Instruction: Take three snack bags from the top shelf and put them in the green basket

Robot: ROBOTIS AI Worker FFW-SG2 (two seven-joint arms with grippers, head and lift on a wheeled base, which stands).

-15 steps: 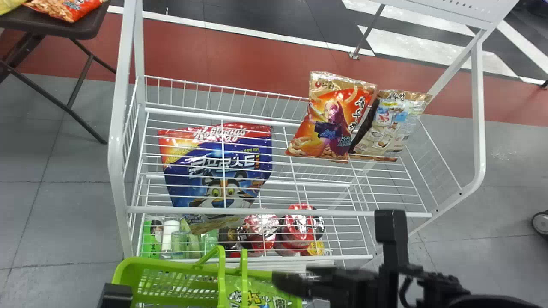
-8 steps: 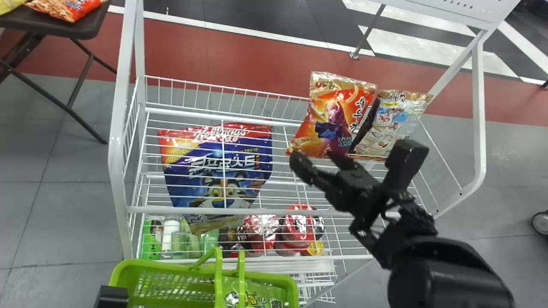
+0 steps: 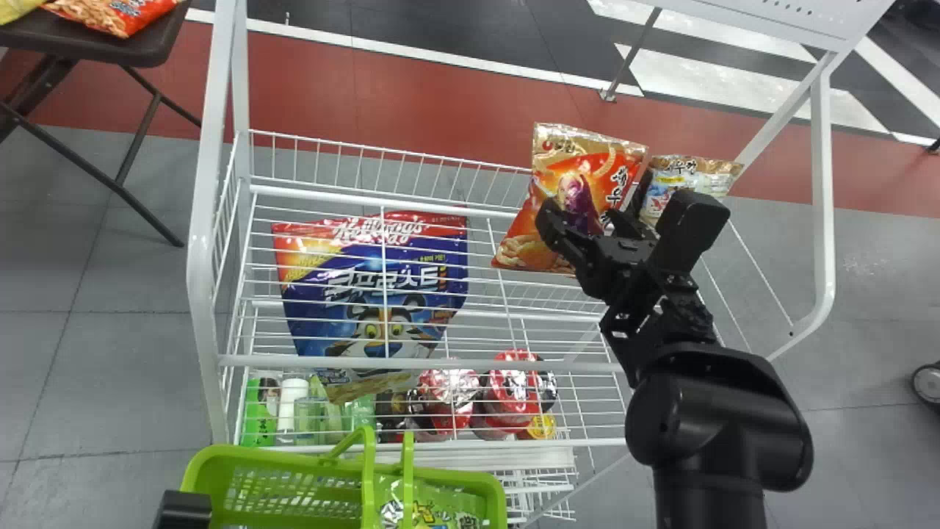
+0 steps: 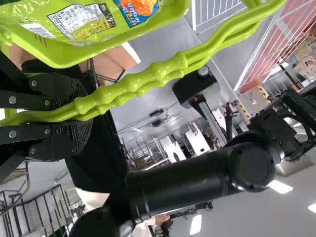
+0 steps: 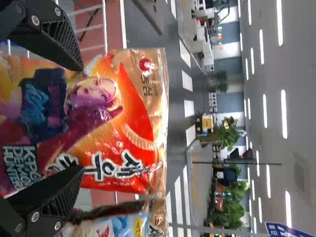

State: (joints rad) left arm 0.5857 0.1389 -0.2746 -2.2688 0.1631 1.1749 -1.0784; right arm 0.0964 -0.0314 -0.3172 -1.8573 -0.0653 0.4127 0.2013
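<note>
Rising to the orange bag (image 3: 565, 162), the right gripper (image 3: 582, 220) has jaws apart; the left gripper (image 3: 183, 509) clamps handles (image 4: 148, 79).

Our black right arm (image 3: 709, 503) has thick, round joints (image 3: 675, 415); its black hand (image 3: 585, 219) has ribbed pads (image 5: 64, 42) and silver screws (image 5: 35, 20).

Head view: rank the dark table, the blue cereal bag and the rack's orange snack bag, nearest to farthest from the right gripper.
1. Orange snack bag: right at the right gripper.
2. Blue cereal bag: left side of the rack.
3. Dark table: far left, outside the rack.
</note>
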